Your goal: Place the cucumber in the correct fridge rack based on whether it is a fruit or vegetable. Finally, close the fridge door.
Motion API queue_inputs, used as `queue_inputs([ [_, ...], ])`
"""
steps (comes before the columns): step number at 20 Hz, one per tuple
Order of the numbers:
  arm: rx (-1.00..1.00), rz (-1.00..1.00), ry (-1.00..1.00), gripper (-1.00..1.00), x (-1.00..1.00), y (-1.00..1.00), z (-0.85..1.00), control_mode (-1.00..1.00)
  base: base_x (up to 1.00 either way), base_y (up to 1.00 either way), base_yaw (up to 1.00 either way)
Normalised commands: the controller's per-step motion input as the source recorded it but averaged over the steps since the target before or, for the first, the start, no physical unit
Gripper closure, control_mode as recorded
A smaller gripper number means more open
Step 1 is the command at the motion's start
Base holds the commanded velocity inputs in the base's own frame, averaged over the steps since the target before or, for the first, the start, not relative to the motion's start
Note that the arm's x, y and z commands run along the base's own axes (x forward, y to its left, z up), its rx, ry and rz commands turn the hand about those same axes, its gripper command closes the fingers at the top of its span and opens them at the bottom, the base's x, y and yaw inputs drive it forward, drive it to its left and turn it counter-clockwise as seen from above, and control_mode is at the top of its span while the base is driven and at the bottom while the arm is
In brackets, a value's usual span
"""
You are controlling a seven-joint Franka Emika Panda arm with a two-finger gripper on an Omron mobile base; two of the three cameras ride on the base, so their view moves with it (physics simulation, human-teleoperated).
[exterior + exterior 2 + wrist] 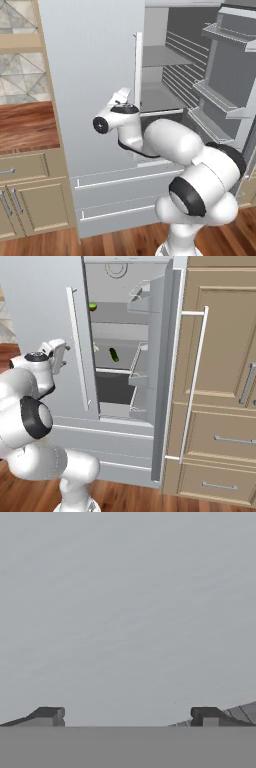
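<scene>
Wooden kitchen cabinets flank the open grey fridge, where the slender dark green cucumber lies on the lower flat grey fridge rack. Outside, the empty gripper gapes wide before the grey door.

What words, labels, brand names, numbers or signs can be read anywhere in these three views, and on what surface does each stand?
None: no text can be read in any view.
The flat grey fridge door, the tan wooden cabinet fronts and the white robot arm carry no lettering.
The round ring mark on the fridge's back wall is a plain shape, not a sign that reads.
</scene>
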Motion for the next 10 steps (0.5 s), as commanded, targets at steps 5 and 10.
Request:
queue_inputs([
  [5,0.15,-0.03,0.00,-1.00,-1.00,0.00,0.29,-1.00,0.00,0.00,0.00],
  [10,0.28,-0.02,-0.11,-1.00,-1.00,-0.18,-0.01,-1.00,0.00,0.00,0.00],
])
